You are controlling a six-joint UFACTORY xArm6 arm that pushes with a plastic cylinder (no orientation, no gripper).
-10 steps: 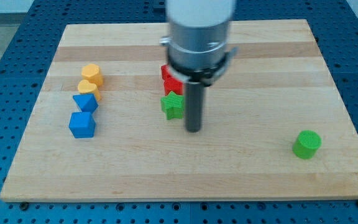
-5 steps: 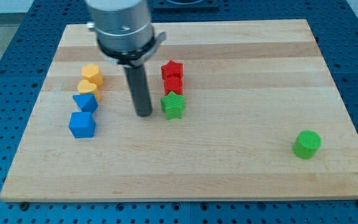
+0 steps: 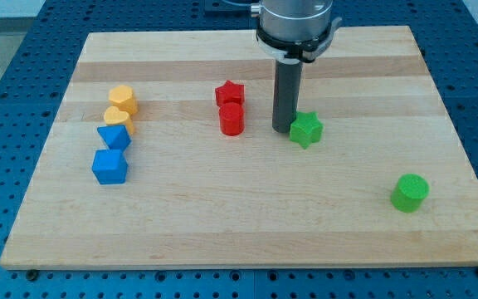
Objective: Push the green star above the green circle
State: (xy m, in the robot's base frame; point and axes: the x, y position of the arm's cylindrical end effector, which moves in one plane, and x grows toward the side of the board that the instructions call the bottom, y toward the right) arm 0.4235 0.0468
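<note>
The green star (image 3: 306, 129) lies near the board's middle, a little to the right. My tip (image 3: 283, 129) is right against the star's left side. The green circle (image 3: 409, 192) sits at the lower right, well apart from the star, further right and lower in the view.
A red star (image 3: 230, 93) and a red cylinder (image 3: 232, 119) stand left of my tip. Two yellow blocks (image 3: 122, 100) (image 3: 119, 119) and two blue blocks (image 3: 114, 137) (image 3: 109, 166) form a column at the left. The wooden board (image 3: 247, 224) ends close to the green circle's right.
My tip went from the star's right to its left, then swept right. The green star has slid right, away from the red blocks.
</note>
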